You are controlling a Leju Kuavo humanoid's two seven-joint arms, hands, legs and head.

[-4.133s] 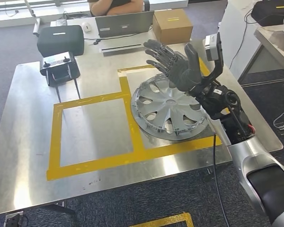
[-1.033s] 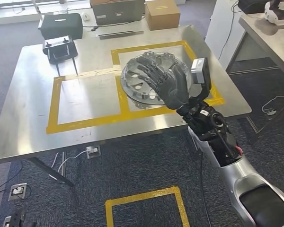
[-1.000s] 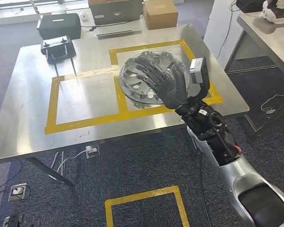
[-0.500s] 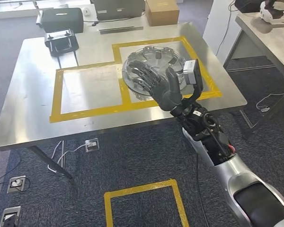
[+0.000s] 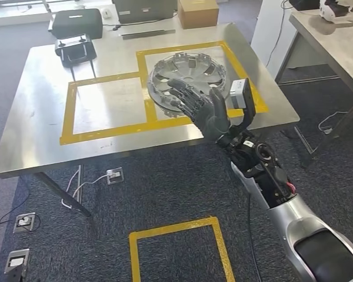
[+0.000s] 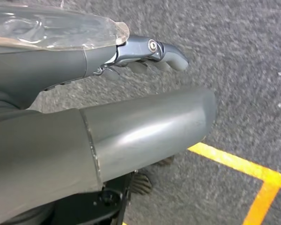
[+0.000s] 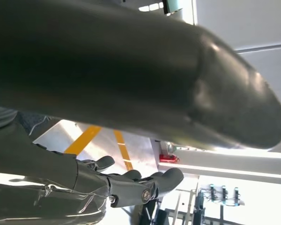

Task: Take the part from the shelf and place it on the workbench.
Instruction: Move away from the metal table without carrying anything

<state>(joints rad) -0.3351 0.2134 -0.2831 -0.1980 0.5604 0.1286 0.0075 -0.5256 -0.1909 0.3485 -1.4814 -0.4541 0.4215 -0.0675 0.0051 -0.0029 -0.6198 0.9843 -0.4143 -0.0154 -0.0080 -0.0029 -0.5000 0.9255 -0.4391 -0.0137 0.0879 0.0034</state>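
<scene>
The part is a silver wheel cover (image 5: 186,75), a round hubcap with spokes and cut-outs between them. It lies flat on the steel bench (image 5: 37,117), inside the right-hand square of yellow tape (image 5: 143,70), upper centre of the head view. So it is already on the bench, and by how things lie the placing looks done.

As a thing to handle, I judge it light for its width: thin moulded plastic with a bright finish, not cast metal. It should be fairly stiff across the face but springy at the rim, and the small clips round the edge look easy to snap. The smooth face would likely slide under the fingers. The better hold would be at the rim, or with fingers hooked through one of the openings between spokes, keeping the disc level so it does not swing.

The right hand (image 5: 200,108) is in the middle of the head view, raised before the near edge of the bench and overlapping the hubcap's lower edge in the picture. Its fingers are spread and lightly bent, the palm bare; it holds nothing. Whether it is above the hubcap or nearer the camera cannot be told, but it does not appear to touch it.

The left hand (image 6: 96,126), in its wrist view, hangs over grey carpet with a corner of yellow floor tape (image 6: 252,173). Its fingers lie fairly straight and nothing is held.
</scene>
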